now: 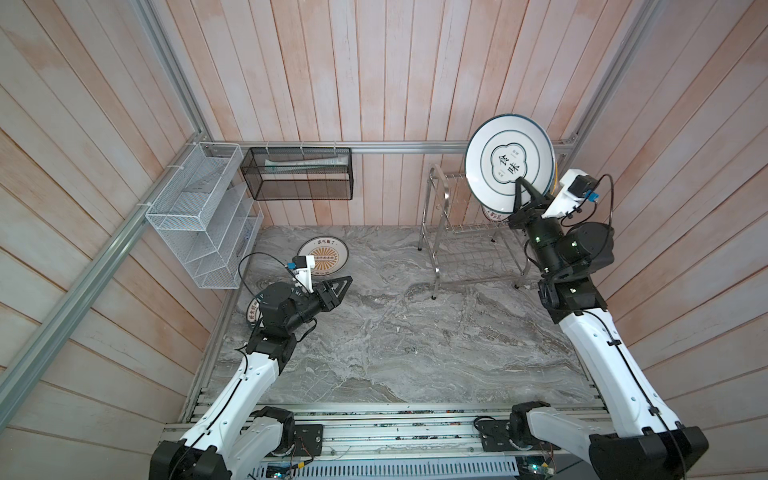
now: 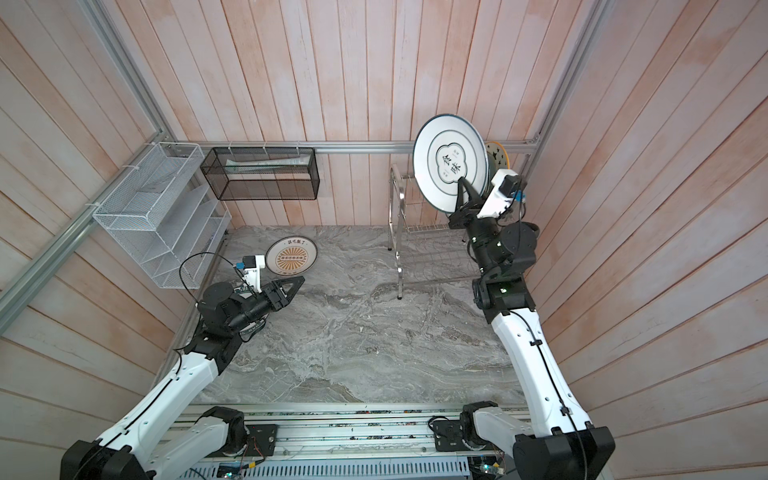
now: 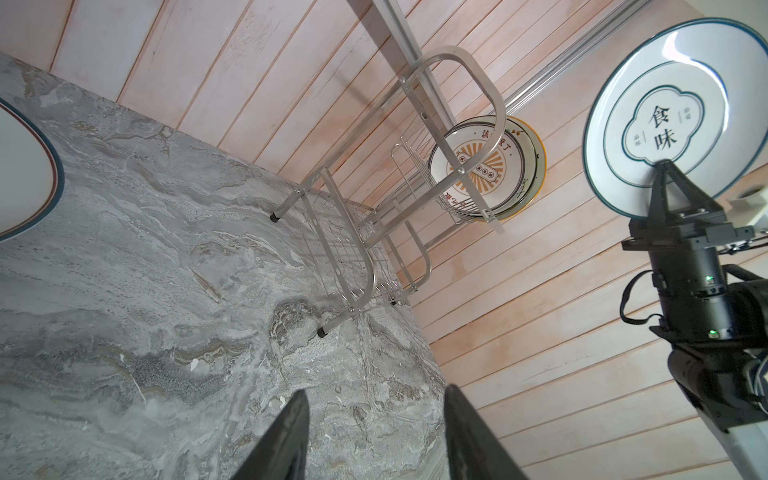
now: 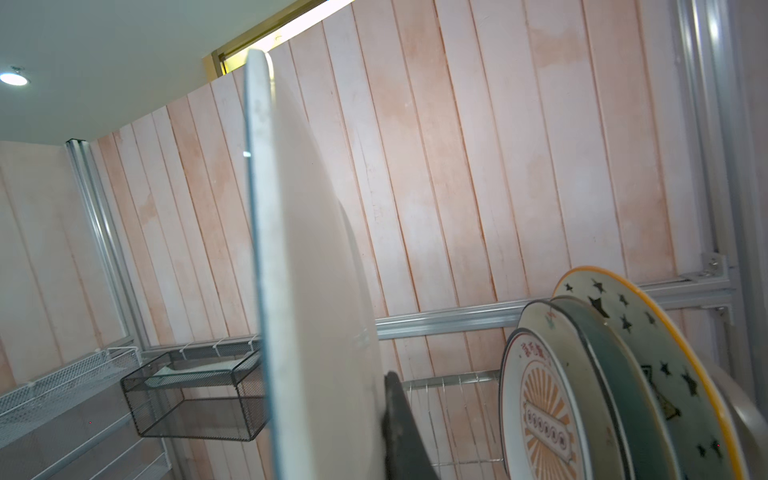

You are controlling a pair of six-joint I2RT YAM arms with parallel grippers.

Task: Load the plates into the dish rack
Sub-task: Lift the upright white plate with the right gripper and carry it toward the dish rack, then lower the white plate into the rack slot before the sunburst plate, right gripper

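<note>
We saw the right gripper [image 1: 520, 185] clamped on the lower rim of the white plate with green rings [image 1: 509, 160]. It held that plate upright on edge in the air above the upper tier of the dish rack [image 1: 471, 227].

In the right wrist view at least three plates stood in the rack: a sunburst plate [image 4: 536, 411], a dark-banded plate [image 4: 606, 374] behind it, and a star plate [image 4: 665, 328] with a yellow rim. The held plate was beside them, with a gap between.

The left gripper [image 3: 376, 399] had its fingers apart and held nothing, over the grey table [image 1: 395, 332]. A second sunburst plate [image 1: 323, 257] lay flat on the table near it. Another plate, the hidden plate [image 1: 252, 308], lay mostly covered under the left arm.
</note>
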